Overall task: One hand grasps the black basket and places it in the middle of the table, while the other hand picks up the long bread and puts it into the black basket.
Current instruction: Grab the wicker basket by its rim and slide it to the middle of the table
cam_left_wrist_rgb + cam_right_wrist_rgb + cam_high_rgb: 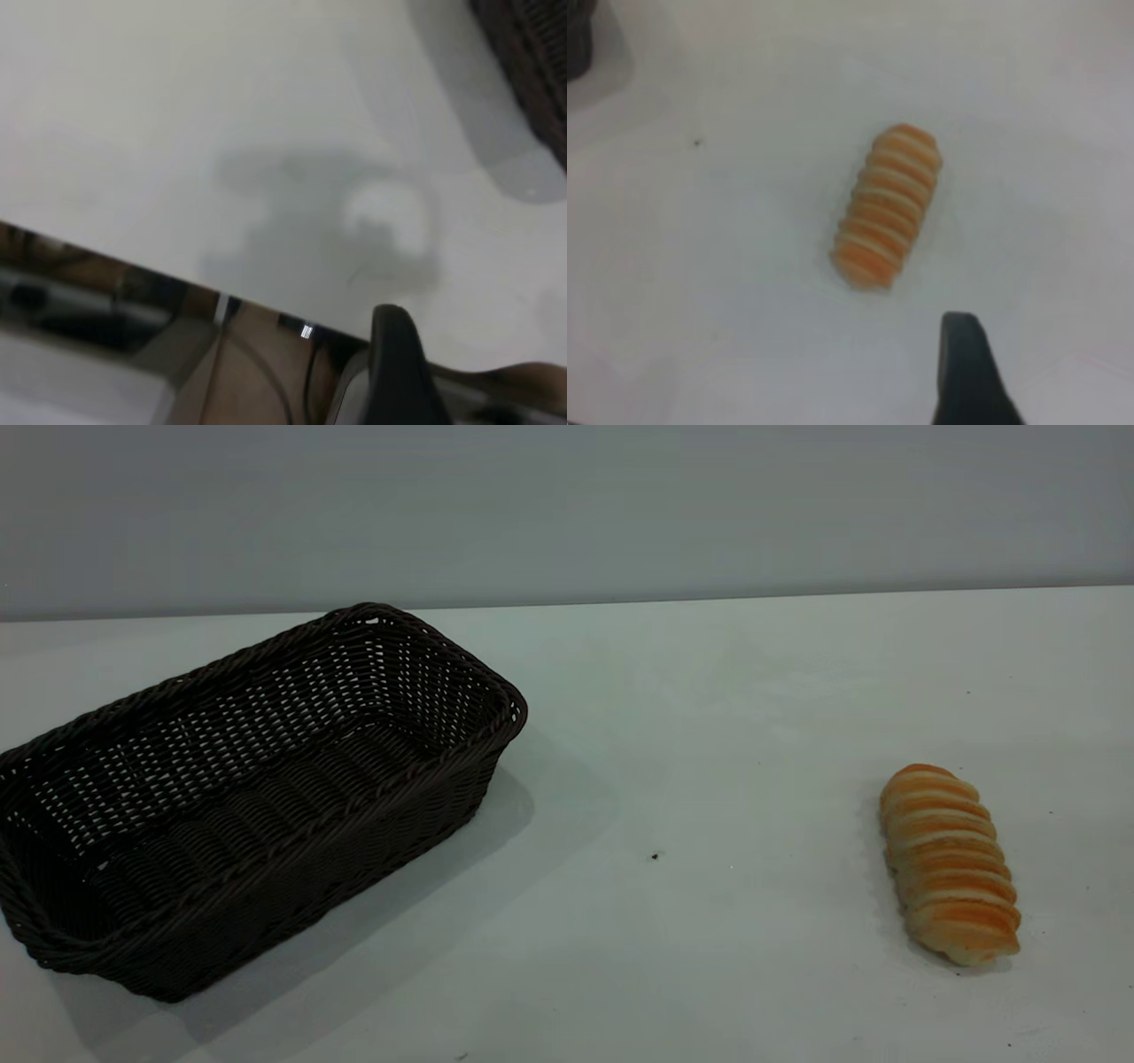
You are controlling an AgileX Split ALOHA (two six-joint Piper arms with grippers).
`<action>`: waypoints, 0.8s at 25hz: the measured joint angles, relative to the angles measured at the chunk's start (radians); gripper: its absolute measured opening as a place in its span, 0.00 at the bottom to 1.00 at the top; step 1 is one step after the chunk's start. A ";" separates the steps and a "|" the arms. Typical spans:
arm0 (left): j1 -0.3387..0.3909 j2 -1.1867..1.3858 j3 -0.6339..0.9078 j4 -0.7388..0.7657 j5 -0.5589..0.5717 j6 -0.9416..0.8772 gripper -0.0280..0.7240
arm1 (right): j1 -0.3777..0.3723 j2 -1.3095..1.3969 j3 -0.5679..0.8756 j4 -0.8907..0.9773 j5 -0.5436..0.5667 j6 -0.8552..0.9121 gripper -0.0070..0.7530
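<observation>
The black basket (257, 797) is a large dark woven wicker basket that stands empty on the left of the white table (691, 717). Its corner shows in the left wrist view (532, 62). The long bread (950, 864) is a golden-orange ridged roll that lies on the table at the right, far from the basket. It also shows in the right wrist view (888, 205). Neither gripper shows in the exterior view. My left gripper (396, 372) hovers above the table's edge, off the basket. My right gripper (967, 376) hovers above the table, a short way from the bread.
A tiny dark speck (655, 856) lies on the table between basket and bread. In the left wrist view the table's edge (177, 283) runs across, with brown floor and cables below it. A grey wall stands behind the table.
</observation>
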 joint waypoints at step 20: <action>0.000 0.703 -0.188 0.004 -0.107 -0.205 0.82 | 0.100 0.002 0.000 -0.002 -0.024 0.000 0.59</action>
